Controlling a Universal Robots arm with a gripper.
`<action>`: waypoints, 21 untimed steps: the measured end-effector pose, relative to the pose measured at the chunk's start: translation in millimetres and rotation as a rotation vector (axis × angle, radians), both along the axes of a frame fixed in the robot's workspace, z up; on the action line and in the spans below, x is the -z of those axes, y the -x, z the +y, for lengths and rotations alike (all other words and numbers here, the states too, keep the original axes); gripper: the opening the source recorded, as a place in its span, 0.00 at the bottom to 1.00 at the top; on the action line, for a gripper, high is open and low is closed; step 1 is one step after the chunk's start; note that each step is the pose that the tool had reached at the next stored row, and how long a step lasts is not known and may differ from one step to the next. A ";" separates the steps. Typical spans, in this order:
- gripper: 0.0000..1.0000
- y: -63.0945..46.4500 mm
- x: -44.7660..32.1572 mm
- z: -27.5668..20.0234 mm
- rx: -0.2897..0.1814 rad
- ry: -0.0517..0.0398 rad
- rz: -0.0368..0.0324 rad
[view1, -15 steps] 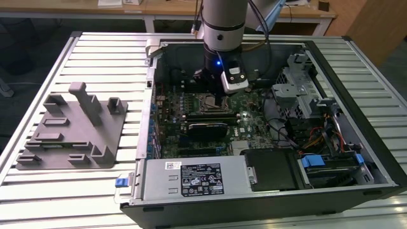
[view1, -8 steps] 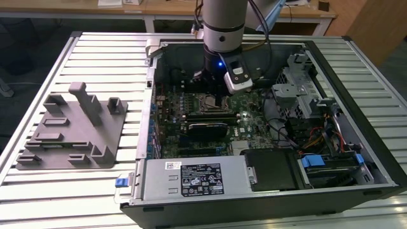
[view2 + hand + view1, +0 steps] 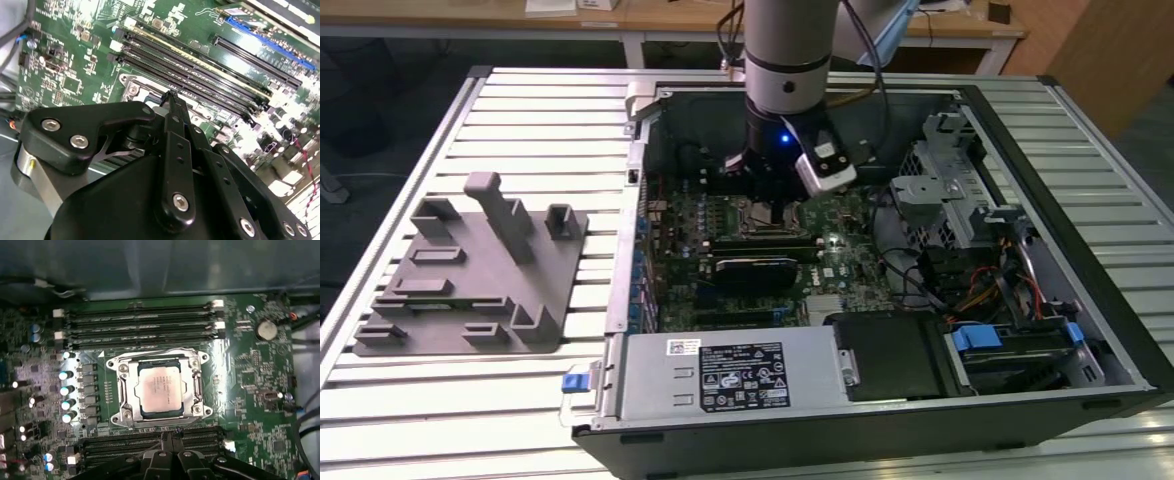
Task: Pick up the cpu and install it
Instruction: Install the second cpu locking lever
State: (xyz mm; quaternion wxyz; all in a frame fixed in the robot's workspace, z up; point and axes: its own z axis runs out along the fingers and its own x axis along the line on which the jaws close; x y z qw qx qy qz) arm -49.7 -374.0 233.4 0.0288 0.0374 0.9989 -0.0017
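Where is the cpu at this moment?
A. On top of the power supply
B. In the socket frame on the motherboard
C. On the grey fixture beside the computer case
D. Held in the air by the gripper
B: in the first wrist view the cpu lies flat inside the metal socket frame, with the gripper beside it.

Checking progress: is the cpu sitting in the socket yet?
Yes, the cpu lies flat inside the socket frame in the first wrist view.

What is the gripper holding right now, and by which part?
Nothing. The cpu sits in the socket frame, apart from the gripper, whose fingers are closed together.
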 end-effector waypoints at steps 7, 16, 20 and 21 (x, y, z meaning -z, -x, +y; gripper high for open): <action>0.11 6.7 2.4 -2.1 -0.037 -0.0036 0.0000; 0.11 16.9 4.6 -12.4 -0.037 -0.0428 -0.0007; 0.11 20.3 7.5 -16.6 -0.037 -0.0486 -0.0009; 0.11 20.4 7.7 -16.6 -0.037 -0.0489 -0.0009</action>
